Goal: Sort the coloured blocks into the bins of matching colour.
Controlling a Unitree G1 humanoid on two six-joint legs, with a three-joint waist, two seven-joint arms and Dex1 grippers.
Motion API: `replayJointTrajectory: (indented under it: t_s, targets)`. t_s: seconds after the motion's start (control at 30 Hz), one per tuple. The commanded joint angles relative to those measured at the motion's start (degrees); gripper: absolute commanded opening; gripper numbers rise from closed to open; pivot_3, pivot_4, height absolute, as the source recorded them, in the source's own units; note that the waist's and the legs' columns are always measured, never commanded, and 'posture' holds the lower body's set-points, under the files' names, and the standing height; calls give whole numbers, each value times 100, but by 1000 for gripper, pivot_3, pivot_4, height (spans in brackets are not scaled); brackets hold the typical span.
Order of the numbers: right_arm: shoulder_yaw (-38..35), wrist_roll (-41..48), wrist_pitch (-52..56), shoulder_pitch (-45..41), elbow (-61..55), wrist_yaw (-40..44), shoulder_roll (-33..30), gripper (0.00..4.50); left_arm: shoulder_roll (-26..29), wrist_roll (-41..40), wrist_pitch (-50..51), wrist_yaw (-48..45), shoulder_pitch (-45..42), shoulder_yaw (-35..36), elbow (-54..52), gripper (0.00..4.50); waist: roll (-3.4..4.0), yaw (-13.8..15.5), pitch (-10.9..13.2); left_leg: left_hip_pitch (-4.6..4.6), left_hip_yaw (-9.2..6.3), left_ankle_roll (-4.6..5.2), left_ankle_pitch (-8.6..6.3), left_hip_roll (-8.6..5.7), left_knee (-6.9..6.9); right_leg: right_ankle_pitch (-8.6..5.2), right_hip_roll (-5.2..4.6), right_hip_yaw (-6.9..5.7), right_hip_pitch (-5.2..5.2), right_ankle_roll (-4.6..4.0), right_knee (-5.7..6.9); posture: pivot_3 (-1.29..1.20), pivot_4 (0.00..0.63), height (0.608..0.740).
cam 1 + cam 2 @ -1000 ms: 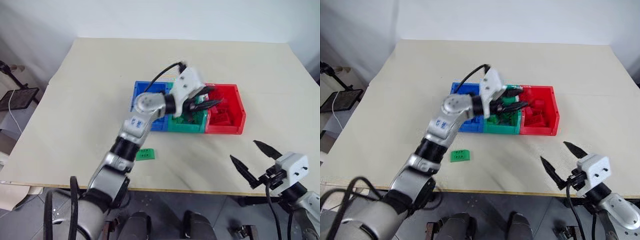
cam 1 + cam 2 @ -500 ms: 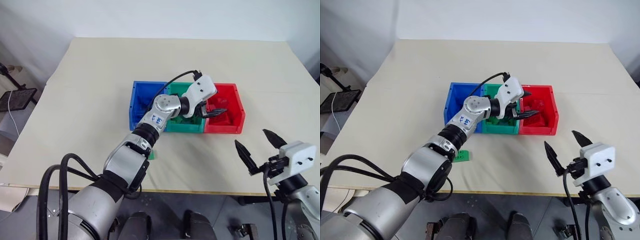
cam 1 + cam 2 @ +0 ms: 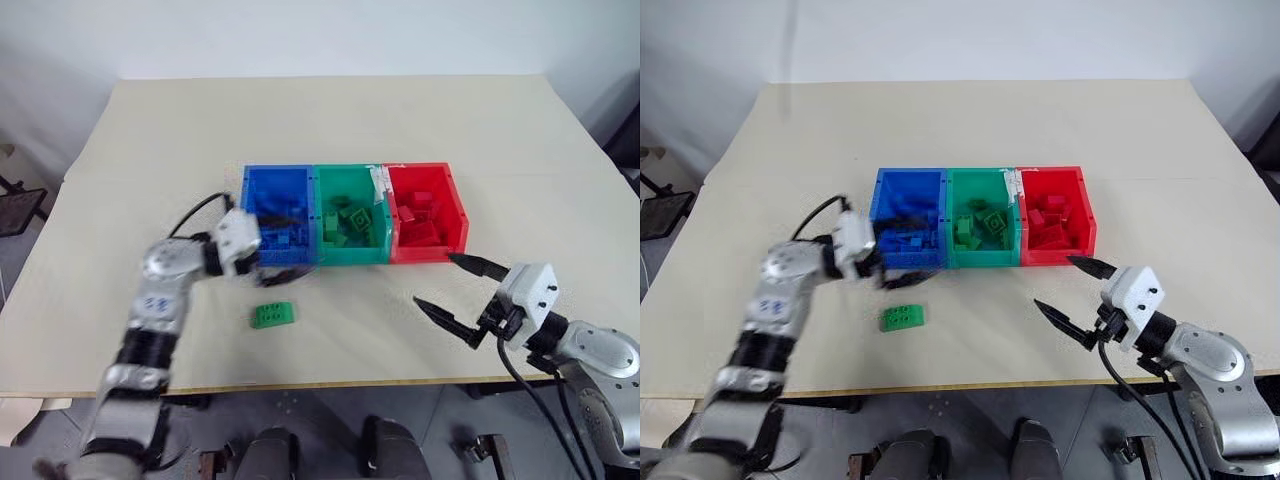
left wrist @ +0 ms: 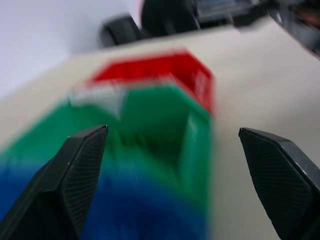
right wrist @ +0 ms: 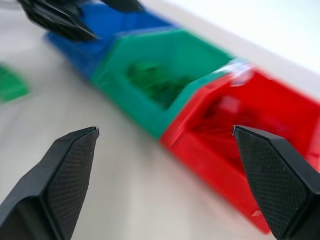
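Green block [image 3: 272,315], an oblong studded brick, lay flat on the table [image 3: 150,150] in front of the bins [image 3: 353,214], just short of the blue bin [image 3: 280,190] and well apart from the green bin [image 3: 349,192] where it belonged. All three bins, the red bin [image 3: 425,195] included, already held bricks of their own colour, so this looked like the last piece left to sort.

The left gripper [image 3: 275,262] hovered by the blue bin's left front corner, its fingers spread wide with nothing between them. The right gripper [image 3: 458,297] hung near the red bin's front corner, fingers likewise apart and empty.

To do the pick well, the left gripper probably needed to drop straight over the block and straddle its narrow width, not its length, then close squarely on the side walls. Coming in at a slant risked nudging the brick across the smooth tabletop. Lifting clear of the bin wall before carrying it to the green bin would avoid a snag.
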Motion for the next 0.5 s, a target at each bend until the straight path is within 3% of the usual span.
replayJointTrajectory:
  t_s: [0.03, 0.17, 0.3, 0.5]
  targets:
    - [251, 129, -388, -367, 262, 724, -145, 4500, 512, -302, 171, 54, 937, 579, -837, 4464, 0, 29, 0, 1, -1, 0, 0, 0, 0, 0, -1, 0, 3, 0, -2, 0, 150, 740]
    - [705, 82, -447, -890, 691, 1199, -142, 4500, 935, -573, 559, 279, 2011, 1192, -1534, 4464, -8, 83, 4, -4, -13, -5, -3, 3, 20, 0, -2, -2, 11, 1, -2, 0, 150, 740]
    - [1079, 383, -92, -1336, 907, 1663, -109, 4500, 1354, -533, 545, 183, 2811, 1630, -1439, 4464, -7, 136, 4, -3, -13, -7, -4, 4, 25, 0, -2, -2, 12, 0, 2, 0, 150, 740]
    - [1145, 397, 8, -1552, 1185, 2026, -248, 4500, 1492, -629, 958, 363, 3115, 1604, -2193, 4464, -8, 169, 4, -6, -15, -9, -6, 2, 27, 0, -2, -4, 12, 0, 2, 0, 150, 740]
